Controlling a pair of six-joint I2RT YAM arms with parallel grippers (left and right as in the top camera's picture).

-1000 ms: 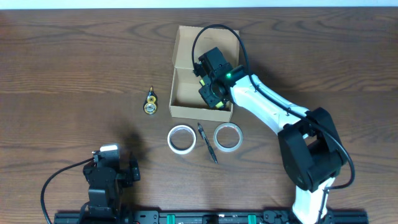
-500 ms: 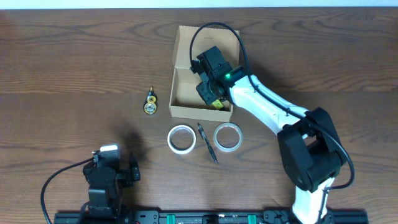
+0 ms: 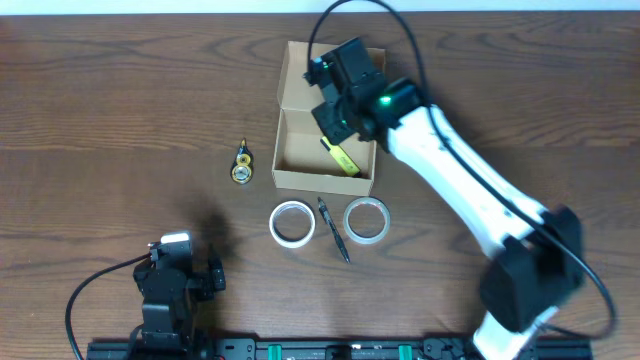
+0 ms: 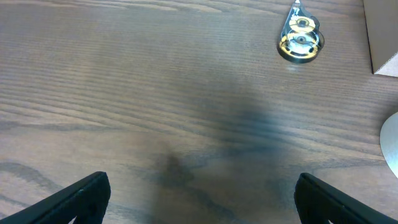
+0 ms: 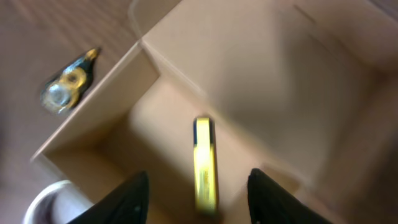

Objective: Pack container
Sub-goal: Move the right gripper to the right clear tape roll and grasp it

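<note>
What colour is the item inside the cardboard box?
The item is yellow, clearest from the right wrist.

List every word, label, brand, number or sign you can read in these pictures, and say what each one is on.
No text can be read in any view.
container: plain cardboard, no print.
yellow item inside it: blurred, any marking unreadable.
small dispenser: too small to show lettering.
tape rolls and pen: no marks visible.
</note>
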